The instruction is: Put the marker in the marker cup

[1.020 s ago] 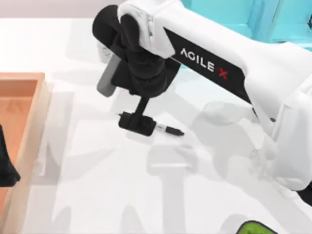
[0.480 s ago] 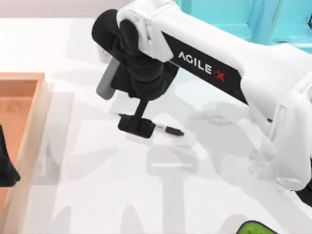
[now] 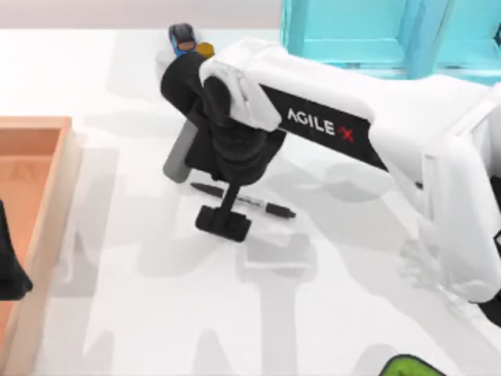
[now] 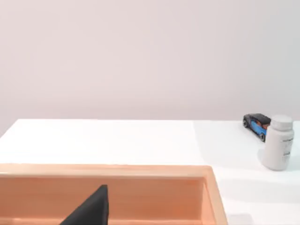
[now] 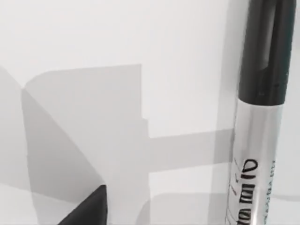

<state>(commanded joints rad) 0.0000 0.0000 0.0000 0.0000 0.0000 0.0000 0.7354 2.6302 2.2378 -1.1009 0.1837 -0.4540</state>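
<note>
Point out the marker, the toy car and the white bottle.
marker (image 3: 270, 208): top view, on the black end sticking out from under the right arm.
toy car (image 4: 257, 123): left wrist view, on its blue side panel.
white bottle (image 4: 277, 151): left wrist view, on the middle of its body.

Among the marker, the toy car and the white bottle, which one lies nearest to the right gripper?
The marker does: it lies flat on the table right beside the right gripper. The toy car and white bottle sit at the far edge.
</note>
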